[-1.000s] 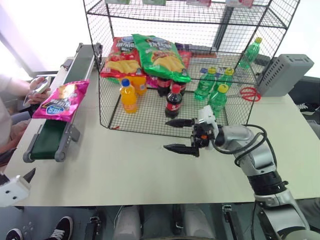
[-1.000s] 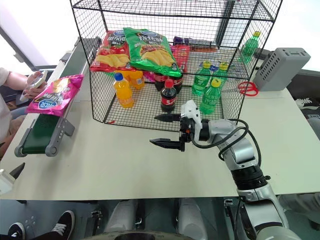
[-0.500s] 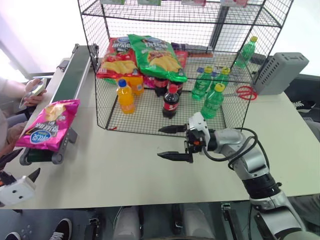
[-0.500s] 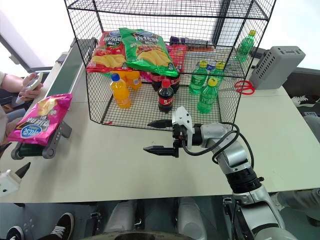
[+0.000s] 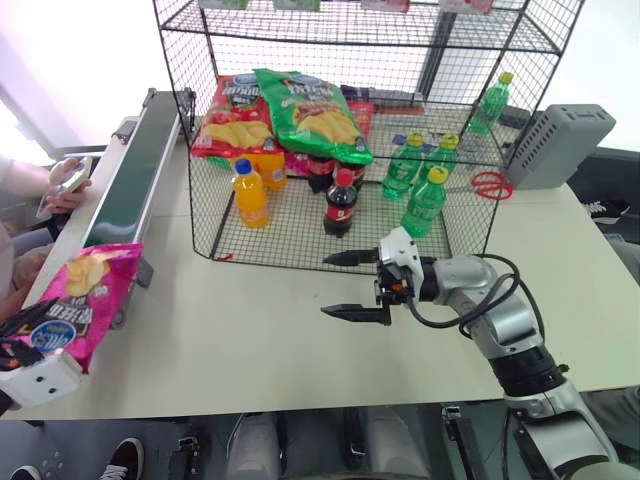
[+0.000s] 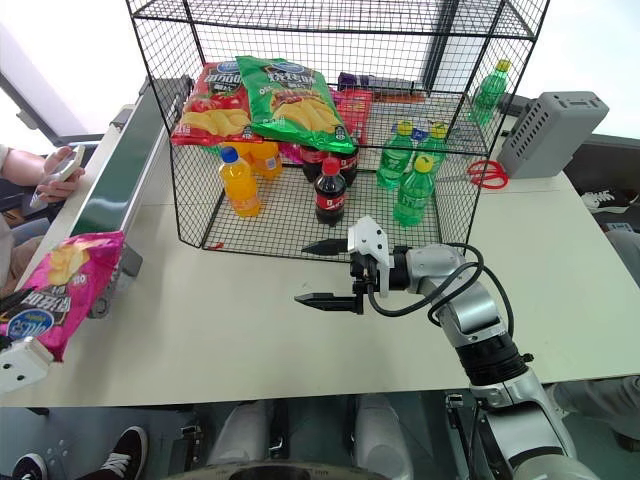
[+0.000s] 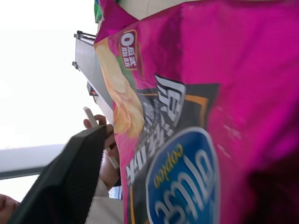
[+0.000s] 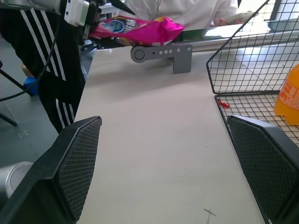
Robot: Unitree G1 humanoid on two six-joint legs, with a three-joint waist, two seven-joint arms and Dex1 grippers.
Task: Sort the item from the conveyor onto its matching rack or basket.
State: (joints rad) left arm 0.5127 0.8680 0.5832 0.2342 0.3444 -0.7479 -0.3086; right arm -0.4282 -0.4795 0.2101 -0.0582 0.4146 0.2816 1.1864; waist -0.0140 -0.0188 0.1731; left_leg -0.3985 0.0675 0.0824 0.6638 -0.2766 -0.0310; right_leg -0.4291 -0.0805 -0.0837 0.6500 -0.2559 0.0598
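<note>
I log: orange soda bottle (image 5: 251, 193), cola bottle (image 5: 341, 203), green bottles (image 5: 424, 201); grey ribbed box (image 5: 560, 146) at two o'clock; red scissors (image 5: 491, 185), probably.

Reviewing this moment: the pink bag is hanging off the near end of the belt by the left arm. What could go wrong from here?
1. The pink snack bag overhangs the end of the conveyor; if the left gripper has no firm hold, it could slide to the floor.
2. The right gripper hangs with open jaws in front of the wire rack, so a carry toward the rack may meet it.
3. The rack's chip tier already holds a red bag and a green bag, leaving little room.
</note>
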